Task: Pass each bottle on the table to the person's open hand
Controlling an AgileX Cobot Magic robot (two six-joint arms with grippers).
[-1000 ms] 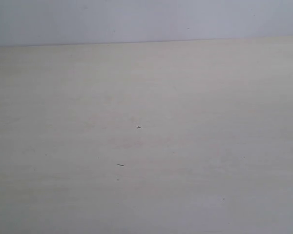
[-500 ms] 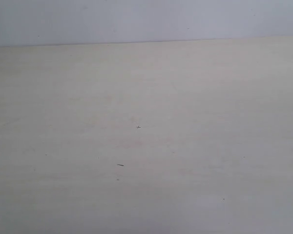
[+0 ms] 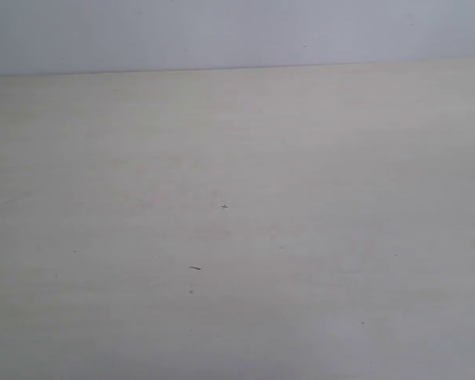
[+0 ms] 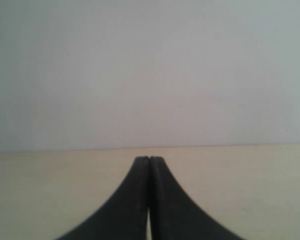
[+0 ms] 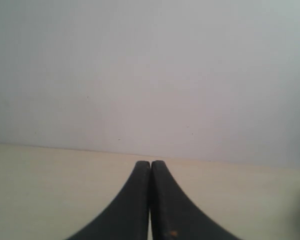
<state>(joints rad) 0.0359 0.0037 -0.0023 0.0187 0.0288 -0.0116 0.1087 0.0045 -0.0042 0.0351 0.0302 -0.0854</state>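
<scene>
- The left gripper (image 4: 149,161) is closed. Its two black fingers (image 4: 132,200) lie pressed together along their whole inner edge, and nothing is held between them.
- It is held well above the tabletop (image 4: 250,190) and points almost level, toward the far edge of the tabletop and the pale wall (image 4: 150,70) behind it.
- The right gripper (image 5: 150,164) has the same pose. Its black fingers (image 5: 167,210) are together from tip downward and hold nothing, and it is well above the tabletop and aimed at the far edge and the wall.
- One finger of the right gripper carries a small orange spot (image 5: 173,233) on its lower part.
- In the exterior view the tabletop is a wide, pale beige surface that reaches back to a straight far edge, where the wall begins.
- A few tiny dark specks (image 3: 224,207) lie on it near the middle. One of them is a short dash (image 3: 195,267), a little nearer to the camera.
- Where the bottles are, and which way their long axis points, I cannot tell from these three views.
</scene>
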